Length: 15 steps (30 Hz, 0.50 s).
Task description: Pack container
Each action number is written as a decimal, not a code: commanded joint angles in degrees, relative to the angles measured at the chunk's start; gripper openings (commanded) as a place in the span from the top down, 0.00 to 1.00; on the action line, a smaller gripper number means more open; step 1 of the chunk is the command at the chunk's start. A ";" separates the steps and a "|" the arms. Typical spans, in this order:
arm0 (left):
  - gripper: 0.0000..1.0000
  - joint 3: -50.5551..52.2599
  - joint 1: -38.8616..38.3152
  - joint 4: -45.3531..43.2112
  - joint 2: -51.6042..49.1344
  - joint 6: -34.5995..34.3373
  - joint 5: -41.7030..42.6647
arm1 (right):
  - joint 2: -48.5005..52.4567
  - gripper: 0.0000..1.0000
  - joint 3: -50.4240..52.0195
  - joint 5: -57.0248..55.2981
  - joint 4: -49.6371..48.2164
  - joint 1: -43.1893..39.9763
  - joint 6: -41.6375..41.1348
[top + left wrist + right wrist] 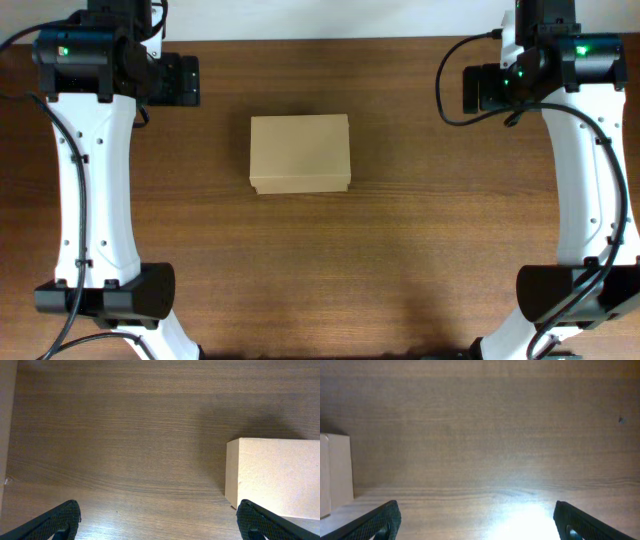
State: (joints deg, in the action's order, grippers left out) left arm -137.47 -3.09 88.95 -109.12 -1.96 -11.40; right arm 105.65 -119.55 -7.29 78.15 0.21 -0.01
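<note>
Container (300,152) at ctr of counter (400,250), lid shut, contents hidden. L tool (160,522) spread wide, empty, at far-L side; box corner shows near its R finger in wrist view, not touching. R tool (476,521) also wide, empty, far-R, well apart from box. Judgement: pack either done or not begun, can't tell. If lid must open: hinge side unclear, so check first. Brace one wall w/ one tool, lift free lip w/ other, slow, so box doesn't slide.
</note>
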 commanded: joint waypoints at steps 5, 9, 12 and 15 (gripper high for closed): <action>0.00 -0.46 0.00 0.09 0.15 -0.17 -0.42 | -0.17 0.01 -0.63 -0.90 0.09 0.15 -0.22; 0.00 -0.46 0.00 0.09 0.15 -0.17 -0.42 | -0.17 0.01 -0.63 -0.90 0.09 0.15 -0.22; 0.00 -0.46 0.00 0.09 0.15 -0.17 -0.44 | -0.17 0.01 -0.63 -0.92 0.09 0.15 -0.22; 0.00 -0.46 0.00 0.09 0.15 -0.17 -0.44 | -0.15 0.01 -0.63 -1.81 0.07 0.15 -0.20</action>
State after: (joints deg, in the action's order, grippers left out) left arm -137.47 -3.09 88.95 -109.12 -1.96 -11.40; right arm 105.65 -119.55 -7.31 78.19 0.21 -0.01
